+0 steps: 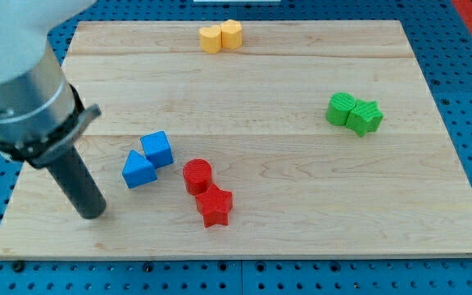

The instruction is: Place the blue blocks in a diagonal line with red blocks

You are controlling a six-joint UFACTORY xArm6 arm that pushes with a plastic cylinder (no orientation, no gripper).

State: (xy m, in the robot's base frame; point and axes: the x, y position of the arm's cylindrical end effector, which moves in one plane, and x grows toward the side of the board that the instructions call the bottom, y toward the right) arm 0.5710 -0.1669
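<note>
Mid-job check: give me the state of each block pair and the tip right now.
my tip: on the board, left of the blue blocks, touching none.
blue blocks: touching pair, left of the reds.
red blocks: touching pair, cylinder above star.
yellow blocks: together, top edge.
green blocks: together, right side.

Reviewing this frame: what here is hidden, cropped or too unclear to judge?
- Arm: its upper body is cut off by the camera view's top and left edges.
- My tip, left of the blue blocks: whether it touches the board cannot be told.
- Yellow blocks: too small to name their shapes.
- Red blocks and green blocks: each pair's touching faces are hidden.
</note>
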